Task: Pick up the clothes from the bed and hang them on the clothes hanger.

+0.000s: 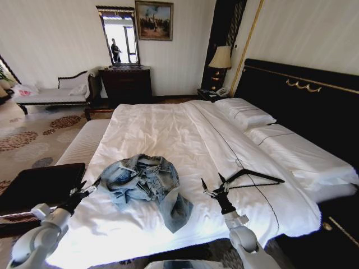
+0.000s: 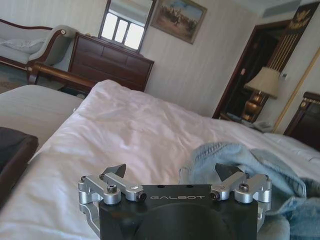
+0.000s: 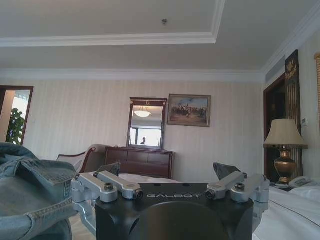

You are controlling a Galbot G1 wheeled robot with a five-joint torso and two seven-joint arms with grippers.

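— Where did the clothes (image 1: 145, 182) lie?

— Crumpled in a heap on the white sheet of the bed (image 1: 168, 131), toward its foot end and nearer the robot's left side. It was a light-blue denim jacket, with one part trailing down toward the edge nearest the robot.

— And the clothes hanger (image 1: 251, 179)?

— Flat on the sheet to the robot's right of the jacket, well apart from it, a thin black triangle with its hook end pointing away from the robot.

— What was the left gripper (image 1: 86, 188) doing?

— It was held up at the left edge of the bed, just beside the jacket's near fold. In the left wrist view its fingers (image 2: 116, 173) stood wide apart with nothing between them, and the denim (image 2: 250, 170) lay just past the far finger, on the sheet.

— The right gripper (image 1: 213, 188)?

— It was held above the sheet between the jacket and the hanger, close to the hanger's left end. In the right wrist view its fingers (image 3: 226, 170) were also spread wide and held nothing, while the denim (image 3: 30, 195) rose close beside it.

— Anything else around?

— White pillows (image 1: 244, 113) by the black headboard (image 1: 303, 101), a lamp (image 1: 220, 61) by the bed, a dark dresser (image 1: 126, 84) under a mirror (image 1: 119, 35), and a white chaise (image 1: 53, 92) by the wall.
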